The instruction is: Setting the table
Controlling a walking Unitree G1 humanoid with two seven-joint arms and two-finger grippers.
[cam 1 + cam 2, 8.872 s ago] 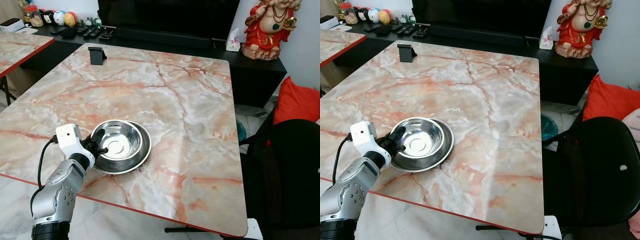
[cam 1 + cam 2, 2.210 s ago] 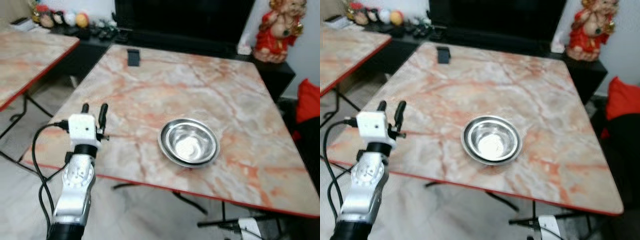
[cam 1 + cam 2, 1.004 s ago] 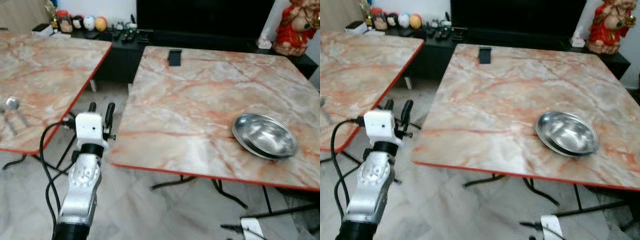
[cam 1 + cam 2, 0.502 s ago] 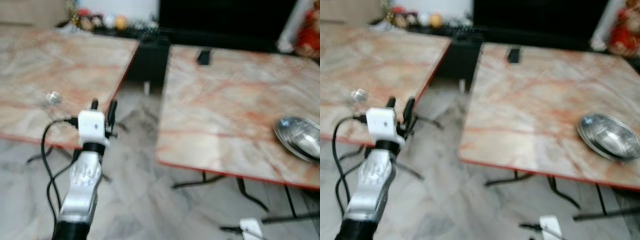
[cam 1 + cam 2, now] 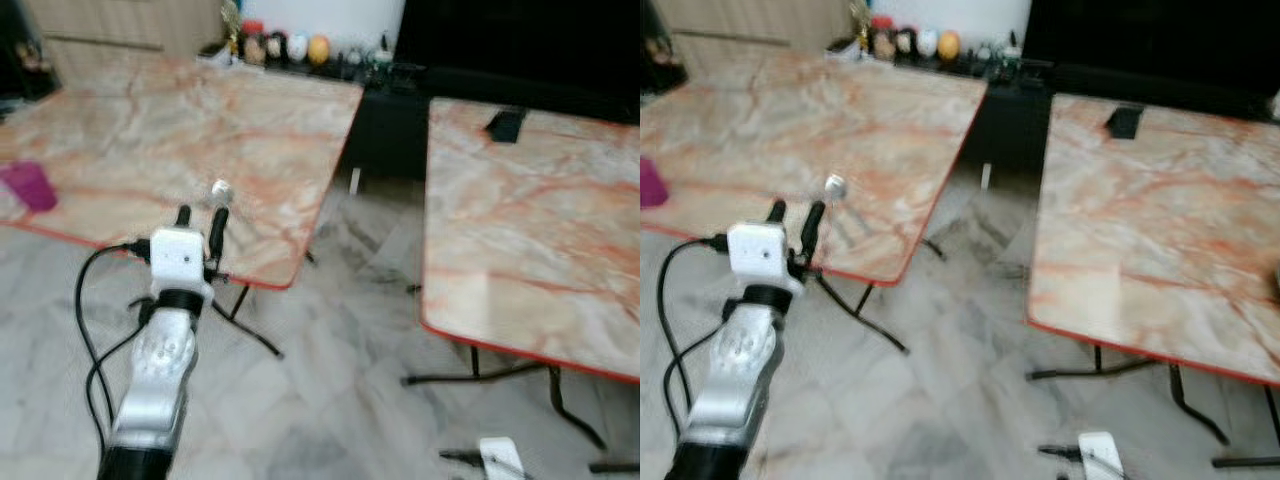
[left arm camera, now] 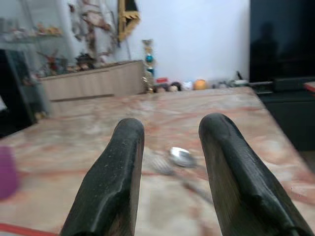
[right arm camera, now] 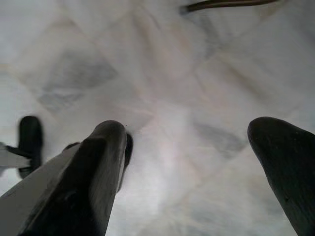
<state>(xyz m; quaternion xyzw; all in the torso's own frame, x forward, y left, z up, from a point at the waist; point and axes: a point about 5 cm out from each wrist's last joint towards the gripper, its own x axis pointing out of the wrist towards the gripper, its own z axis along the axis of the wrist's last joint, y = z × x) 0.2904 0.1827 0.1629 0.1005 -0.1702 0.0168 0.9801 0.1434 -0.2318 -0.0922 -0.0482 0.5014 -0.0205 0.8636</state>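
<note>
Two marble-patterned tables with red edging, a strip of pale marble floor (image 5: 330,330) between them. Left table (image 5: 150,130) ahead and to the robot's left; right table (image 5: 530,230) on the robot's right, running out past the frame. Head views somewhat blurred.

Left gripper (image 5: 198,218) raised at the near edge of the left table, close to its near right corner, fingers (image 6: 114,182) spread apart with nothing between them, pointing across the tabletop. Black cable looping down from the wrist.

Metal spoon (image 6: 181,156) flat on the left table just inside that near edge, directly ahead of the left gripper and apart from it, bowl a bright spot in the head views (image 5: 220,188). In the left wrist view, seen through the gap between the two fingers, handle blurred. Possibly a second utensil beside it, too smeared to be sure.

Purple cup (image 5: 30,185) on the left table near its near edge, well to the left of the spoon.

Small dark object (image 5: 505,125) near the far edge of the right table.

Small round figurines (image 5: 285,47) on the dark sideboard beyond the left table's far corner.

Right gripper (image 7: 197,172) hanging low over the floor, fingers wide apart, empty.
</note>
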